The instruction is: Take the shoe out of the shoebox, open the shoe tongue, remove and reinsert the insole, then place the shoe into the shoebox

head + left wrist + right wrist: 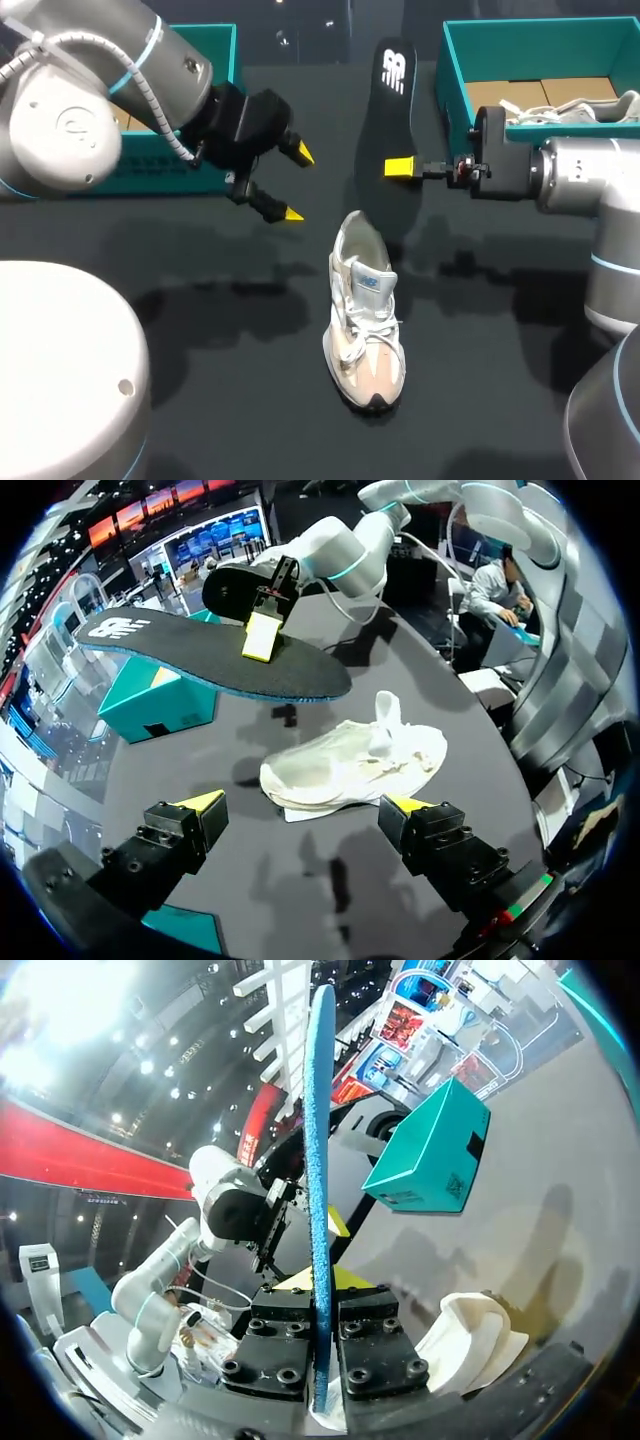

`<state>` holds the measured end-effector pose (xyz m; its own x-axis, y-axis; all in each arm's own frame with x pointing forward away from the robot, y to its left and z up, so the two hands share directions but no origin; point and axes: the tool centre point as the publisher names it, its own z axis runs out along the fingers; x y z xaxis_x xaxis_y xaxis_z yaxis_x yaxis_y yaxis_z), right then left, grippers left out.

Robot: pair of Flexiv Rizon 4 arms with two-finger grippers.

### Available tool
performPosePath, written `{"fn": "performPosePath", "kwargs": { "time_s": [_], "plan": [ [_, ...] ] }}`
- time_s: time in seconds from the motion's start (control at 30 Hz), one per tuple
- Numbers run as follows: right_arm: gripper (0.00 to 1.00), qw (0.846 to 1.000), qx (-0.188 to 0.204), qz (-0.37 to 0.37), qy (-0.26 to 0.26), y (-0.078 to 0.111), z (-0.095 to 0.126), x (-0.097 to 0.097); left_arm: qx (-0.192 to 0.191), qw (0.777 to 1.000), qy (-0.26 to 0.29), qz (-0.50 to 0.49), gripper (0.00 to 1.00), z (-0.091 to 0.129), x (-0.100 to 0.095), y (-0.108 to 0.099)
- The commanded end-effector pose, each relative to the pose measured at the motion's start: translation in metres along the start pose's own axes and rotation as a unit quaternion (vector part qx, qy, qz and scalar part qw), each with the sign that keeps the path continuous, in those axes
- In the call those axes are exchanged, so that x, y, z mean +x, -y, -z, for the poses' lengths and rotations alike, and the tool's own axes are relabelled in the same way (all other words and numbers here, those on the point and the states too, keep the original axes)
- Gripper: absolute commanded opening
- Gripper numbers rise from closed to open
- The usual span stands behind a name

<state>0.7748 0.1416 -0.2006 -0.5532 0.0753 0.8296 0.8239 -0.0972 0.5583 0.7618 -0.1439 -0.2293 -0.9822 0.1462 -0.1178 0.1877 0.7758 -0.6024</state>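
Observation:
A beige and white shoe (365,320) lies on the black table, toe toward the near edge, tongue pulled up. Its black insole (392,110) is held in the air above and behind the shoe, with my right gripper (402,168) shut on its edge. In the right wrist view the insole (320,1140) stands edge-on between the shut fingers of the right gripper (322,1332), and the shoe (475,1335) lies below. My left gripper (297,183) hangs open to the left of the insole, holding nothing. The left wrist view shows the shoe (350,765) ahead of its open gripper (305,803), with the insole (200,655) beyond.
A teal shoebox (530,40) at the back right holds another shoe (585,108). A second teal box (215,60) stands at the back left behind my left arm. A white rounded robot part (60,370) fills the near left corner.

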Motion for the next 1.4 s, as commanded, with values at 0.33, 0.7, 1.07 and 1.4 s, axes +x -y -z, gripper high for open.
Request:
{"fn": "performPosePath", "kwargs": {
  "time_s": [0.33,0.7,1.07,1.4],
  "plan": [
    [0.00,0.999,-0.016,0.023,-0.020,0.015,-0.019,-0.024,-0.045,0.998,-0.012,0.038,1.00,-0.033,0.010,-0.017],
    [0.00,0.998,-0.021,0.034,-0.045,0.016,-0.024,-0.027,-0.050,0.998,-0.020,0.038,1.00,-0.056,0.009,-0.030],
    [0.00,0.990,-0.027,0.079,-0.109,0.011,-0.041,-0.049,-0.057,0.996,-0.046,0.048,1.00,-0.079,0.007,-0.053],
    [0.00,0.989,-0.036,0.097,-0.104,0.008,-0.041,-0.049,-0.058,0.996,-0.054,0.040,1.00,-0.081,0.007,-0.056]
  ]
}}
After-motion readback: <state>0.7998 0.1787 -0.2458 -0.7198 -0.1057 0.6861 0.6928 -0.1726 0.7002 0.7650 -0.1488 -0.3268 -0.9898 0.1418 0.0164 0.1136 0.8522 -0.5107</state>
